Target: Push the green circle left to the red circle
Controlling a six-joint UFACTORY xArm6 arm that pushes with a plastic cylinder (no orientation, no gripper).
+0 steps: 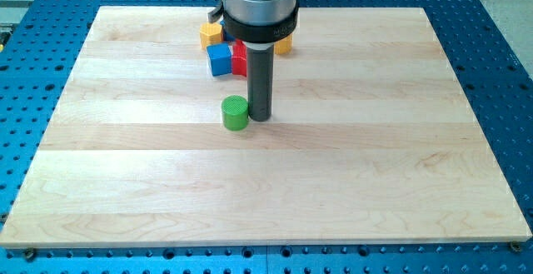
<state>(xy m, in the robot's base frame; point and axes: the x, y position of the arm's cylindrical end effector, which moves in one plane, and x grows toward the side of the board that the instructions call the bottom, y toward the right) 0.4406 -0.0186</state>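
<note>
The green circle (236, 112) stands upright near the middle of the desk (125, 166), a little toward the desk's top edge. My tip (260, 118) rests on the desk just beside the green circle, on the side toward the desk's right edge; whether the two touch cannot be told. The arm carries no jaws, only the straight dark rod (259, 82), so nothing is grasped.

Closer to the top edge sits a tight cluster: a blue cube (219, 59), a red block (239, 58) beside it, partly hidden behind the rod so its shape cannot be told, a yellow block (211, 33) and an orange block (284, 46). No containers show. Faint marks on the arm's dark collar cannot be read.
</note>
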